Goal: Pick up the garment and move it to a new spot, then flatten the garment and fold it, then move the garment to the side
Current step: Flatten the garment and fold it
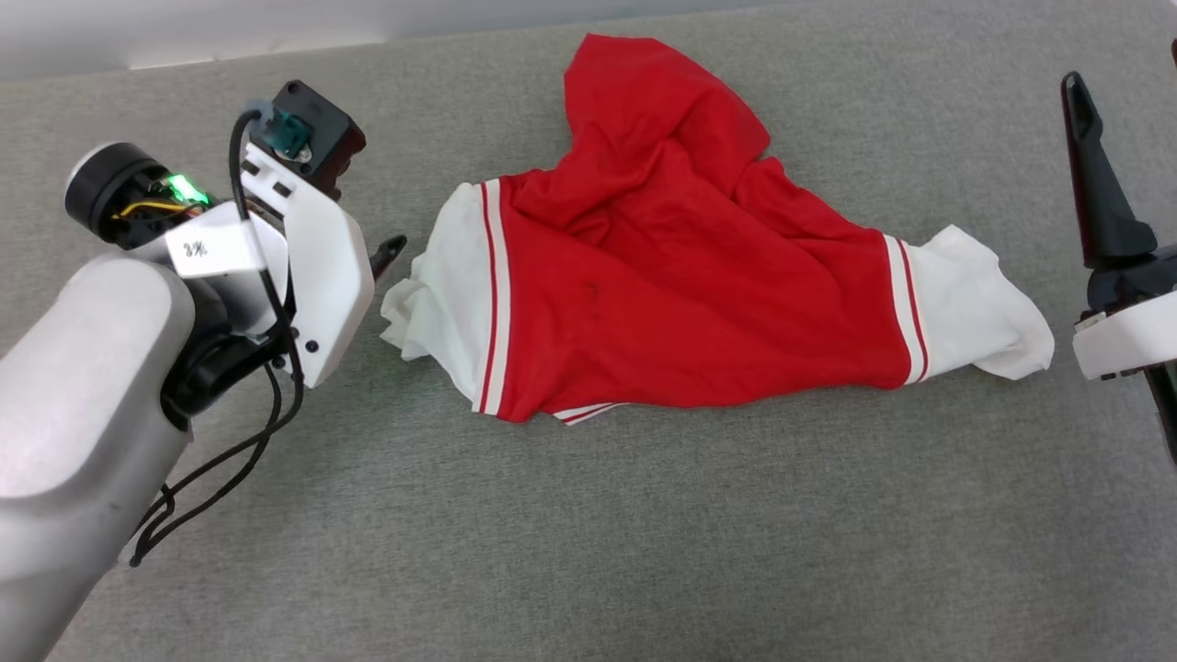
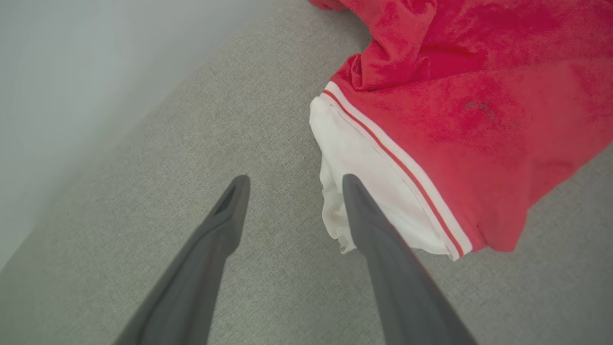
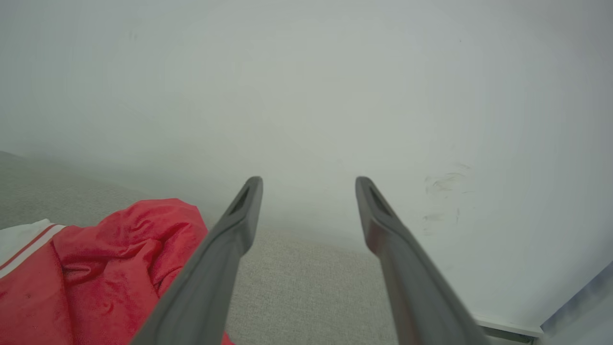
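- Across the grey woven-fabric surface (image 1: 644, 533), loads of bare room on the near side of the crumpled red jersey shirt (image 1: 680, 303) with white sleeves; pale wall (image 3: 306, 72) runs along the far edge.
- yep, left gripper (image 2: 292, 181) spread wide, empty, just beside one sleeve. right gripper (image 3: 309, 181) also spread, empty, near the other sleeve, not touching.

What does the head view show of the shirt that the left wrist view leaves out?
Head view: the whole crumpled shirt, its right-side sleeve, and the right gripper beside that sleeve, apart from it. Left wrist view: the left gripper open, one finger crossing in front of the left-side sleeve; contact can't be told. Both: that left-side sleeve, its striped trim, red fabric and the grey surface.
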Controlling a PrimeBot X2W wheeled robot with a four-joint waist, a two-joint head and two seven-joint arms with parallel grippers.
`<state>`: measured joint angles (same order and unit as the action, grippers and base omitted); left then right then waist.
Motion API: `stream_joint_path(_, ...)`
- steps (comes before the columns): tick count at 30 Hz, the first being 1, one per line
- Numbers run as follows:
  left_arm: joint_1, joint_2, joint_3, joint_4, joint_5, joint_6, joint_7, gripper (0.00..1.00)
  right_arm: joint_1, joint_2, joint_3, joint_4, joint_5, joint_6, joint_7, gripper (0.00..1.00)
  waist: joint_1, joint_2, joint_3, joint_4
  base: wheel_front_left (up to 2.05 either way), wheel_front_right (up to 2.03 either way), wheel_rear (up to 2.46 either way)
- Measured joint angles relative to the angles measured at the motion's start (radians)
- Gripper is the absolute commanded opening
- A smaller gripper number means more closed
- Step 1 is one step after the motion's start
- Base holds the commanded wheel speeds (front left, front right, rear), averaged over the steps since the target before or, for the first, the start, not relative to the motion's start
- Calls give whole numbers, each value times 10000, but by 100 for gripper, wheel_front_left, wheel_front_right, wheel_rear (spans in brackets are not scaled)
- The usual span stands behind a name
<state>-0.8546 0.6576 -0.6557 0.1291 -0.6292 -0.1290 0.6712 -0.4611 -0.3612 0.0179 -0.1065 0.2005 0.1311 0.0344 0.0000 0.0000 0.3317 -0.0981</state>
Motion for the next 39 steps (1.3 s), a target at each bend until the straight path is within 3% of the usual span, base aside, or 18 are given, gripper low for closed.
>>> stream_joint_path(3, -372, 182, -558, 198, -993, 0, 905, 100, 88, 96, 59, -207, -105, 0, 46, 100, 0, 0, 153, -161, 0, 0, 0)
stream_joint_path(8, -1066, 518, -1522, 577, -1739, 0, 1944, 100, 102, 305, 194, -355, -161, 0, 71, 100, 0, 0, 467, -448, 0, 0, 0)
stream_joint_path(21, -1948, 1122, -3678, 1394, -2679, 0, 2475, 100, -52, 568, 546, -184, -245, 0, -111, 100, 0, 0, 1127, -989, 0, 0, 0)
stream_joint_path(22, -1972, 1170, -3741, 1406, -2752, 0, 2311, 41, -52, 568, 548, -151, -245, 0, -128, 100, 0, 0, 1127, -982, 0, 0, 0)
stream_joint_path(23, -2008, 1195, -3862, 1356, -2761, -2, 2148, 0, -52, 564, 539, -117, -245, 0, -165, 100, 0, 0, 1111, -963, 0, 0, 0)
stream_joint_path(28, -2005, 1396, -4079, 924, -2980, -4, 920, 0, -13, 426, 460, 40, -226, 0, -180, 100, 1, 0, 875, -739, 0, 0, 0)
stream_joint_path(34, -1576, 2383, -3774, 88, -3358, 2, -270, 0, 395, 253, 144, 109, -165, 0, -157, 100, 0, 0, 433, -212, 0, 0, 0)
stream_joint_path(39, -771, 3444, -3634, -86, -3753, 341, -500, 0, 616, 148, 65, 73, -153, 0, -77, 100, 0, 0, 141, 259, 0, 0, 0)
